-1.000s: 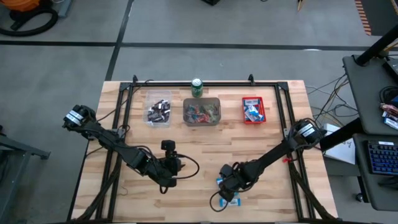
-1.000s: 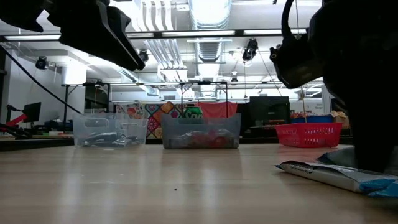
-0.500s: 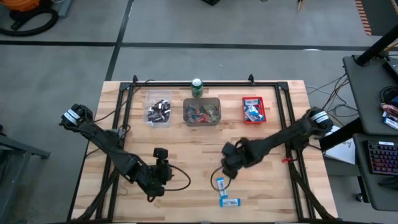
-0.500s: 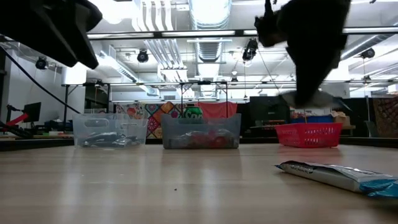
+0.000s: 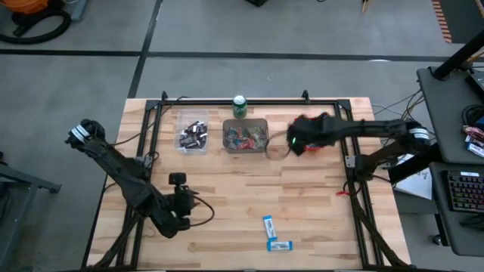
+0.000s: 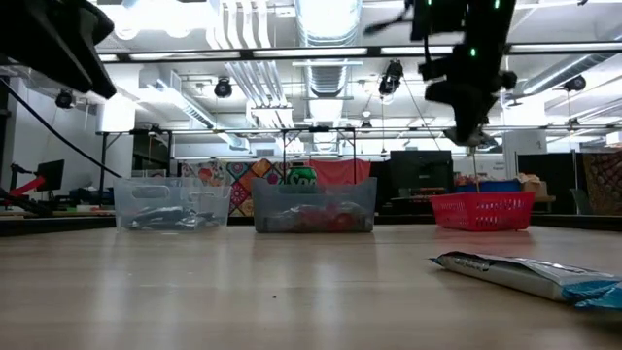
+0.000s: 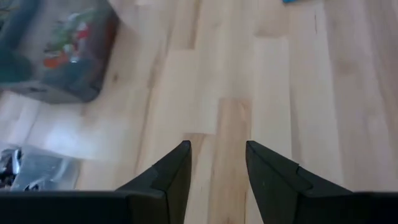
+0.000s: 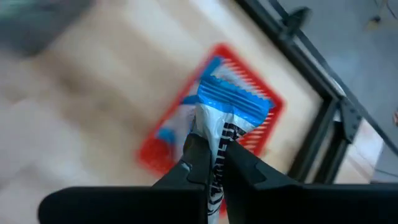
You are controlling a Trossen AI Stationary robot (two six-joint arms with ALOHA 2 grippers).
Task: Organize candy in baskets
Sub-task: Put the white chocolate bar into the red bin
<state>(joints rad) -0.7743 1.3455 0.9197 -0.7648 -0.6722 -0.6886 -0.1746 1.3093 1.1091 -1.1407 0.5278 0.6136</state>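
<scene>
Right gripper [image 8: 212, 163] clamped, left gripper [image 7: 216, 163] parted

Robotics lab or workshop. Wooden table [image 5: 227, 189] with a black metal frame [image 5: 249, 100] on a grey concrete floor [image 5: 227, 38]. Low view: exposed ceiling ducts [image 6: 326, 24], strip lights, overhead rails, monitors [image 6: 420, 175]. Side desk with keyboard [image 5: 465, 190] and loose cables at the high view's right edge.

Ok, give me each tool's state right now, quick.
Left tool: open, holding nothing, above bare table.
Right tool: closed on a blue-and-white candy bar, above the red basket.
</scene>
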